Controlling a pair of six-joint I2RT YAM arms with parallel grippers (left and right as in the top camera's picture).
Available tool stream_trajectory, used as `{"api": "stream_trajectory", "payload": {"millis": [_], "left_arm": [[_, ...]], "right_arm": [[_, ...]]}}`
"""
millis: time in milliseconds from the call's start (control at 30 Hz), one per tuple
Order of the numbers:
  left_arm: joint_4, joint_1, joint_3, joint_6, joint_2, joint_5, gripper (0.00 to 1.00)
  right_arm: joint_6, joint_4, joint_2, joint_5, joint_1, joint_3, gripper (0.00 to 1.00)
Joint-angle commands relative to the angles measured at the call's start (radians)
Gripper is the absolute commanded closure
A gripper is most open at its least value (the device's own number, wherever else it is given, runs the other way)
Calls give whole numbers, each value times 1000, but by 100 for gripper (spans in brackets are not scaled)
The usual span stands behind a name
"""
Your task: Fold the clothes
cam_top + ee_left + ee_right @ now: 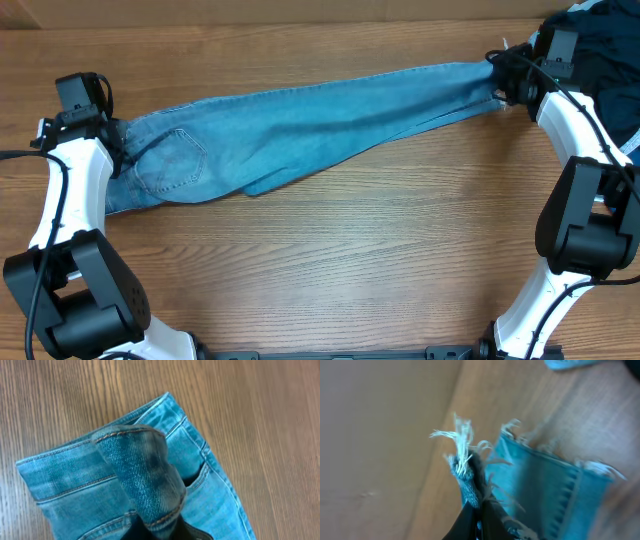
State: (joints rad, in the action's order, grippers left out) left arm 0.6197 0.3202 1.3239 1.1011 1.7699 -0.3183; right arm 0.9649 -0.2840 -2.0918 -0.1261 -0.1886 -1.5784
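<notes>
the jeans (300, 125) lie long and flat on the wooden surface (330, 260), with one leg over the other as far as i can see. the hem end is just beside the dark blue cloth pile (600, 50), and the waist end is well apart from that pile, at the other side. the left fingers (195, 534) grasp a raised fold of the waistband (65, 460). the denim goes up between them, though only a dark bit of the fingers shows. the right fingers (465, 522) are clenched on the frayed hem (462, 445), and white threads stand out above them. i judge that the step in hand is the first fold along the length, because both ends are held and the cloth is straight between them. the next move, i think, calls for bringing one end over to the other, most likely the hem away from the pile toward the waist. it should be lifted enough that the legs do not drag or wrinkle.
</notes>
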Motion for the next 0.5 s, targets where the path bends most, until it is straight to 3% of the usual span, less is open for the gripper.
{"api": "stream_trajectory", "payload": {"millis": [0, 33, 67, 267, 400, 433, 467], "left_arm": [[-19, 0, 27, 38, 37, -70, 55], [-20, 0, 27, 40, 41, -73, 37], [-22, 0, 27, 40, 41, -78, 25], [-18, -5, 29, 9, 21, -62, 20], [-15, -21, 29, -5, 10, -47, 20], [-15, -27, 29, -7, 7, -47, 20], [-16, -33, 29, -14, 5, -47, 20]], "right_arm": [[0, 46, -11, 19, -1, -27, 77], [-32, 58, -11, 19, -1, -27, 48], [-59, 64, -11, 19, -1, -28, 35], [-142, 14, -11, -15, -21, -97, 12], [-268, -121, -11, -19, -26, -202, 17], [-303, -161, -11, -19, -25, -228, 25], [-342, -203, -11, -25, -18, -252, 40]]}}
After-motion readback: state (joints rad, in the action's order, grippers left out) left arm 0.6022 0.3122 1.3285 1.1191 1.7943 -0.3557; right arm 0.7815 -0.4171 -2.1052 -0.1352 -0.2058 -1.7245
